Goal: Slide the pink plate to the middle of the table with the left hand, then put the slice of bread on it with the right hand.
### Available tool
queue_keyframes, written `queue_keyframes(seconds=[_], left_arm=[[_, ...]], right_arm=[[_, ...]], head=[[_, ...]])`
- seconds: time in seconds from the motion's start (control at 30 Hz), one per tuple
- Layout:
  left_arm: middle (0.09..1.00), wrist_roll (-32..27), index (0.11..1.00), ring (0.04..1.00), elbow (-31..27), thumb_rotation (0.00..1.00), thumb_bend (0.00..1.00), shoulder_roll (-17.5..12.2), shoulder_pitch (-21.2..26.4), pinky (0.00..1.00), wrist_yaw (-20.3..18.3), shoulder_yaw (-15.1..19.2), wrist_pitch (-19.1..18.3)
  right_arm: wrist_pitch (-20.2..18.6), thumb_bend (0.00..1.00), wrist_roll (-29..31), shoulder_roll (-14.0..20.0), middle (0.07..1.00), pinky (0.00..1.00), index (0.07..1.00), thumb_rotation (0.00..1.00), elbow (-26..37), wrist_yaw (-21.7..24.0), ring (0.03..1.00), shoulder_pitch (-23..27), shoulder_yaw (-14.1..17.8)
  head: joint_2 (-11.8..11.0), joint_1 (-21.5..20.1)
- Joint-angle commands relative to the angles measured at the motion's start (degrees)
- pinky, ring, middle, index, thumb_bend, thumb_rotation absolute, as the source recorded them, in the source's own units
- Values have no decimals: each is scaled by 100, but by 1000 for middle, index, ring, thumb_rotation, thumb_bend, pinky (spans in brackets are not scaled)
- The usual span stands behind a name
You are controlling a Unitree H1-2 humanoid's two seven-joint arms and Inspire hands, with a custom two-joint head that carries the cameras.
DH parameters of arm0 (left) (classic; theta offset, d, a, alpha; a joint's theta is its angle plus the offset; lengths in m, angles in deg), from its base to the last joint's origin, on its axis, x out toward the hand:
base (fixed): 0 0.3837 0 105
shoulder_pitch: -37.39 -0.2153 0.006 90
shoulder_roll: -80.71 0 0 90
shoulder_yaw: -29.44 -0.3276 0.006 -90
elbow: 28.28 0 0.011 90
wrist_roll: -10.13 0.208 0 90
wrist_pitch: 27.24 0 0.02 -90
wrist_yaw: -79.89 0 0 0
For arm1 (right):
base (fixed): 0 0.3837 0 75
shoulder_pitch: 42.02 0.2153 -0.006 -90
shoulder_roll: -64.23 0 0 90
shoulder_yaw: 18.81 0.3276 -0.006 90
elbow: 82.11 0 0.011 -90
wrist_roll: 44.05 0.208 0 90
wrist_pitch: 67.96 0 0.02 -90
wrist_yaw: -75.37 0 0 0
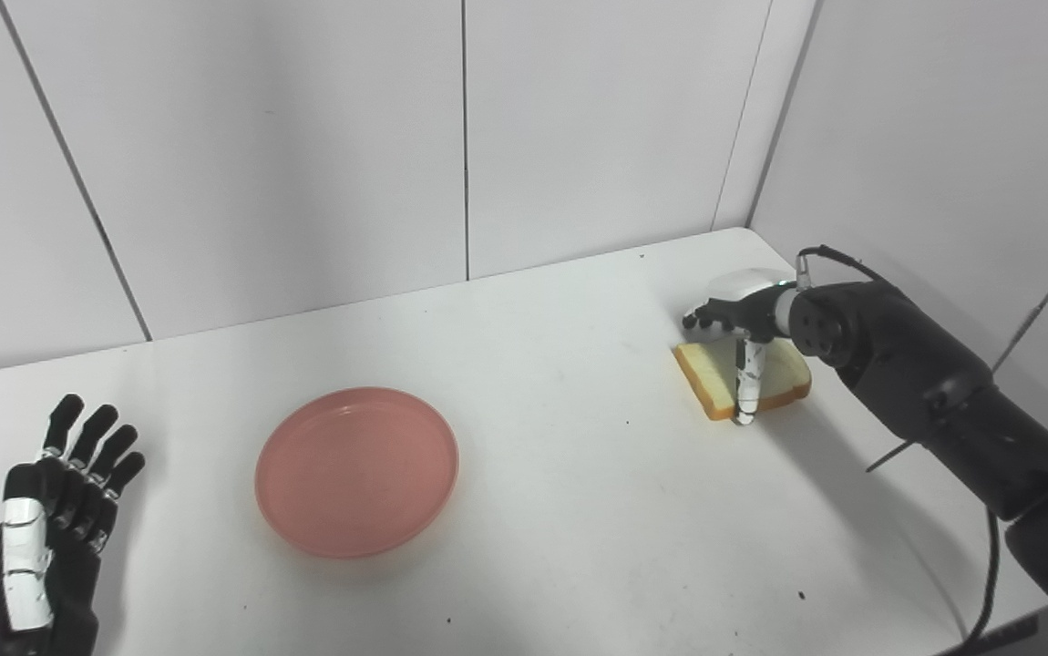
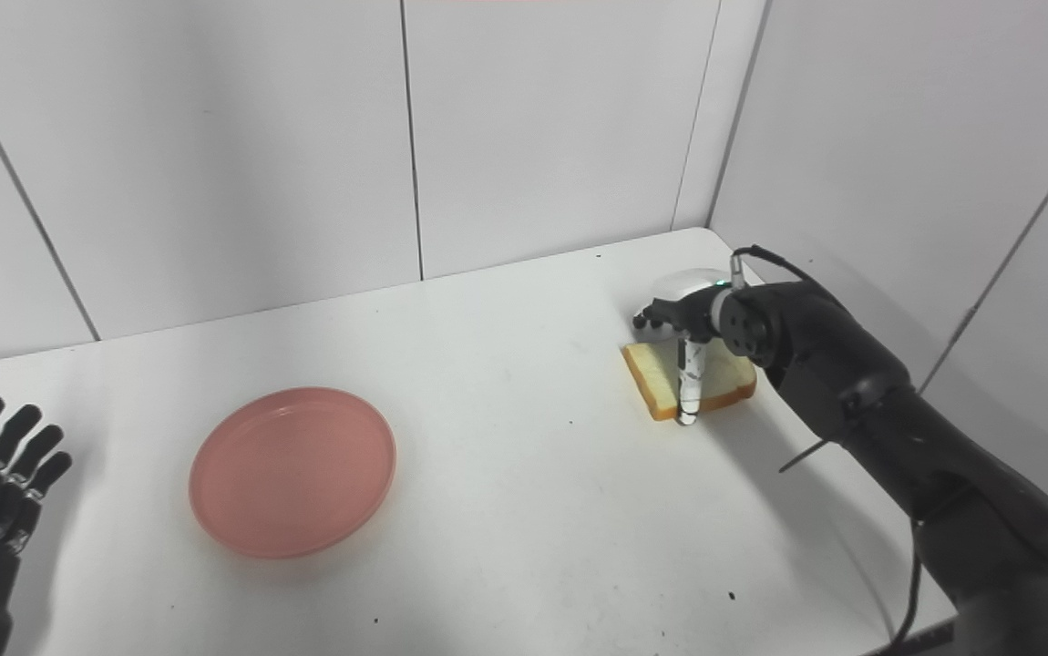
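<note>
The pink plate (image 1: pixel 357 471) lies empty on the white table (image 1: pixel 579 528), left of the middle. A slice of bread (image 1: pixel 709 378) lies flat near the table's right side. My right hand (image 1: pixel 743 314) hovers over the bread. Its thumb (image 1: pixel 746 383) points straight down across the slice, and the tip touches the table at the bread's front edge. Its dark fingers curl over the bread's far left corner. The hand spans the slice without lifting it. My left hand (image 1: pixel 50 510) rests at the bottom left, fingers spread and holding nothing, well to the left of the plate.
White wall panels close off the table at the back and on the right, close behind the bread. A black cable (image 1: pixel 989 583) hangs beside the right arm near the table's front right edge.
</note>
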Motion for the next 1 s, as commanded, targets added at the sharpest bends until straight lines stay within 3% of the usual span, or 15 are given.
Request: queue_keyframes(seconds=[0.0,0.1,0.37,0.57,0.8,0.97], left_arm=[[953,-79,956,935,-224,1000,670,-72,107,923,-16,52,29],[948,-69,951,930,-219,1000,668,-65,115,921,-9,67,21],[953,-101,957,934,-170,1000,673,-84,130,921,-61,79,50],[954,-152,959,936,-146,1000,674,-88,139,921,-79,90,76],[953,-31,954,937,-118,1000,675,-24,162,928,-16,32,91],[961,77,956,939,33,1000,683,43,210,952,2,-52,237]], right_arm=[[-66,592,65,85,529,468,553,6,62,-37,508,39,107],[-12,534,75,104,482,373,506,0,25,-139,445,0,126],[-103,525,72,158,457,350,520,0,57,-126,423,-3,157],[-189,525,83,200,466,373,517,0,197,-180,440,-16,275],[-118,521,283,196,443,374,539,0,519,-391,437,-16,651],[-454,527,400,112,480,427,499,0,1012,-143,482,239,823]], head=[[11,3],[14,-11],[18,-13],[17,-12],[-32,71],[-78,179]])
